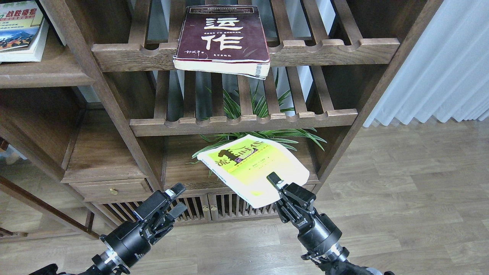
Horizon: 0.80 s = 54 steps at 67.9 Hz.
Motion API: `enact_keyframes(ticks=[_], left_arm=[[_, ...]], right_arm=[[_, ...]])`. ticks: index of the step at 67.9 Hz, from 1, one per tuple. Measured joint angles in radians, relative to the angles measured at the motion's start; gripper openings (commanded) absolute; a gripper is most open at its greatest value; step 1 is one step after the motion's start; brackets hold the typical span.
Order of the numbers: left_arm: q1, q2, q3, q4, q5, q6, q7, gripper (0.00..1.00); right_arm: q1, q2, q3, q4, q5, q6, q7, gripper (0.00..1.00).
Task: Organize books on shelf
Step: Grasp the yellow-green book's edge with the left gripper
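Observation:
My right gripper [276,182] is shut on the near edge of the yellow-green book [252,166] and holds it flat in the air, low in front of the bookcase, over the plant. My left gripper [176,198] is open and empty, low at the left, a short way left of that book. The thick maroon book [223,36] with white characters lies flat on the upper slatted rack, overhanging its front rail. The small white book [19,26] with the red title lies on the solid dark-brown shelf [46,74] at the top left.
A spider plant [267,133] in a white pot stands on the lower board behind the held book. A second slatted rack [244,122] sits just above it. Low cabinet doors [198,210] and a small drawer [110,189] are below. A white curtain [439,65] hangs at the right.

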Motion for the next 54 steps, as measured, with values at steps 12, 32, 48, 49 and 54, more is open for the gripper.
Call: enact_keyframes(ticks=[12,32,48,49,54], left_arm=[[-0.006,-0.102,0.0,0.009,0.012,0.0,0.014,0.99],[-0.02,-0.227,-0.008,0.078,0.021,0.0,0.015,1.0],[-0.044,-0.302,-0.056,0.156,0.022,0.0,0.017,1.0],[-0.046,-0.305,-0.059,0.159,0.023,0.0,0.017,1.0],[-0.054,-0.33,-0.072,0.177,0.023,0.0,0.017,1.0]], right_arm=[[0.0,0.0,-0.013,0.011,0.005,0.0,0.0,0.01],[-0.004,0.0,-0.057,0.048,0.004,0.0,0.0,0.01],[-0.006,0.0,-0.071,0.051,0.003,0.0,0.0,0.01],[-0.006,0.0,-0.071,0.051,0.003,0.0,0.0,0.01],[-0.006,0.0,-0.078,0.051,0.002,0.0,0.0,0.01]])
